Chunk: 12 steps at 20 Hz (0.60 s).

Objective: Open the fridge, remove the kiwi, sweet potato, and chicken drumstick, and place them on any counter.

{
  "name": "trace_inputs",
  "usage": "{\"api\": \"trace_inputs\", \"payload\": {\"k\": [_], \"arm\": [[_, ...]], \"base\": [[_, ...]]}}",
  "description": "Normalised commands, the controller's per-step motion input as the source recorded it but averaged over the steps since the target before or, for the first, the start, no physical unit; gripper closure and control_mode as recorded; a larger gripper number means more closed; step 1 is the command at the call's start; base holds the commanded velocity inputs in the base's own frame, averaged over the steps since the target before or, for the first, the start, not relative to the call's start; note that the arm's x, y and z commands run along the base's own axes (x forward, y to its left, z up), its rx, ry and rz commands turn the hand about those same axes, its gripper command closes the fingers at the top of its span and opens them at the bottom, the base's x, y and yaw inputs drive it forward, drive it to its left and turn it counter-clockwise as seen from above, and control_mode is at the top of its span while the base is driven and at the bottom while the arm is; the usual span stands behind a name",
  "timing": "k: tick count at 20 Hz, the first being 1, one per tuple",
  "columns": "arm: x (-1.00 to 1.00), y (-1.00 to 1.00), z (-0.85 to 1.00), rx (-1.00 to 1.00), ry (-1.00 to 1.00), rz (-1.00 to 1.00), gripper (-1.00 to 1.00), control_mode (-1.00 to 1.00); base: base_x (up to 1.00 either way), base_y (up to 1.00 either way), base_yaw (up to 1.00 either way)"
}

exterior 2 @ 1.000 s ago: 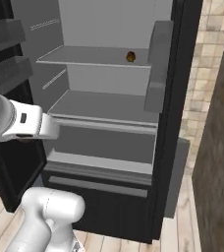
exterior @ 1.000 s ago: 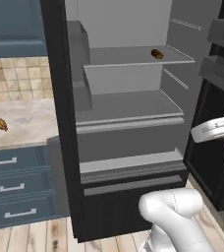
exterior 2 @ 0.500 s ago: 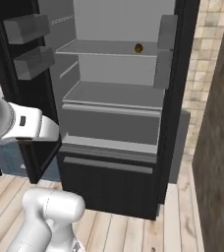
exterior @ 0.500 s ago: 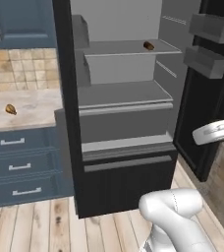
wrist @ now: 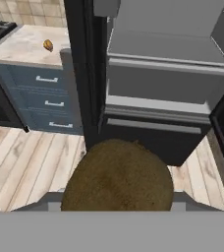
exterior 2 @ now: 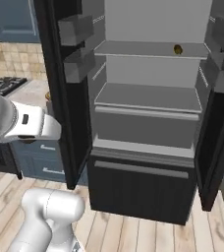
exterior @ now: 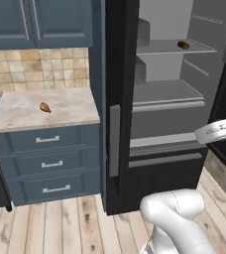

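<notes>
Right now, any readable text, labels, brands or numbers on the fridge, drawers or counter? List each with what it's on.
None readable in any view.
Tall black double-door fridge: no brand or label visible on doors, grey shelves or drawer front.
Blue-grey drawers with silver handles: plain.
Beige marbled stone counter: no markings.
Beige tiled backsplash: mottled pattern, no lettering.

Black fridge with light grey shelved interior, fuzzy olive-brown kiwi, golden orange-brown chicken drumstick on beige marbled counter, blue-grey drawers with silver handles, tan tiled backsplash, pale wood-plank floor.
</notes>
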Motion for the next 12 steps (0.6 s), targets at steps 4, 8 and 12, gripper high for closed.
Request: {"api": "trace_inputs", "payload": {"k": [4, 8, 12], "arm": [[0.00, 0.00, 0.00, 0.00, 0.00, 0.00, 1.00, 1.00], [0.00, 0.00, 0.00, 0.00, 0.00, 0.00, 1.00, 1.00], [0.00, 0.00, 0.00, 0.00, 0.00, 0.00, 1.00, 1.00]], "base": [[-0.21, 1.00, 0.00], [-0.13, 1.00, 0.00], [0.04, 1.00, 0.00]]}}
